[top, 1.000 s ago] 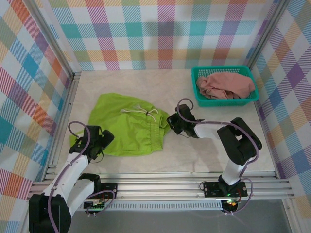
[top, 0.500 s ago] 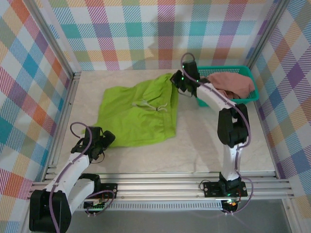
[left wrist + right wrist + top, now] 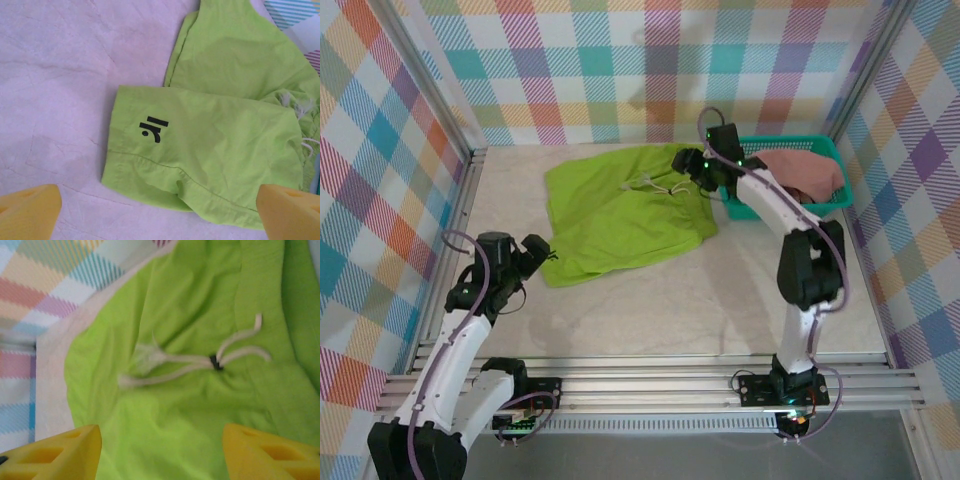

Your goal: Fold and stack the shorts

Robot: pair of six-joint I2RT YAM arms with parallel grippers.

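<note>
Lime green shorts (image 3: 620, 215) spread flat on surface (image 3: 720, 290), left of teal basket (image 3: 795, 141); waistband end nearest basket; white drawstring (image 3: 200, 360) loose on cloth; black logo (image 3: 153, 129) on leg hem farthest from basket. Dusty pink shorts (image 3: 800, 172) bunched inside basket. Right claw (image 3: 703, 165) over waistband corner just beside basket's left wall; fingers spread, gripping nothing. Left claw (image 3: 532, 253) well left of basket, near hem corner; fingers spread, gripping nothing.

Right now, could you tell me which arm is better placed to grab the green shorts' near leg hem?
Probably left: the left gripper sits open beside that hem; the right gripper is at the far waistband.
</note>
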